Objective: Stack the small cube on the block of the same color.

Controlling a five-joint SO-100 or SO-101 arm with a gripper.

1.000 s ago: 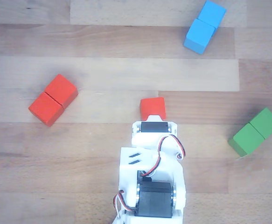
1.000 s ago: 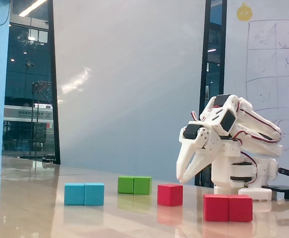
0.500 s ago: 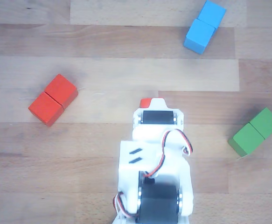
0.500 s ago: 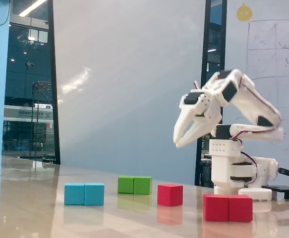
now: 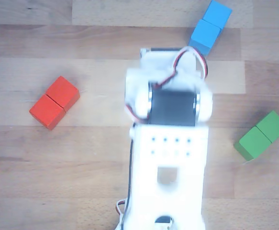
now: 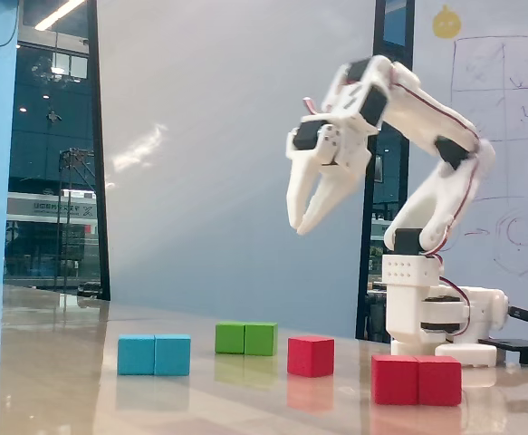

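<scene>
1. Red small cube [image 6: 311, 355] is sitting on the table [image 6: 55, 381] in the fixed view, well below the gripper [image 6: 301, 220], nothing touching it.
2. Gripper is hanging high in the air, fingertips pointing down, jaws shut and holding nothing.
3. Red block [image 6: 417, 379] is lying on the table to the right of the small cube in the fixed view, apart from it; in the other view the block [image 5: 54, 102] is lying at left, diagonal.
4. Other view is not showing the small cube: the white arm [image 5: 170, 139] is filling the centre and covering that spot. Gripper tips are not visible there either.
5. Fixed view is showing cube, gripper and gap between them clearly; blue block [image 6: 154, 353] and green block [image 6: 245, 338] are lying to the left of the cube.
6. Other view is showing the blue block [image 5: 209, 27] at top right, green block [image 5: 261, 135] at right.
7. Compared with a second ago the gripper is much higher and further left in the fixed view; cube and blocks are staying put.
</scene>
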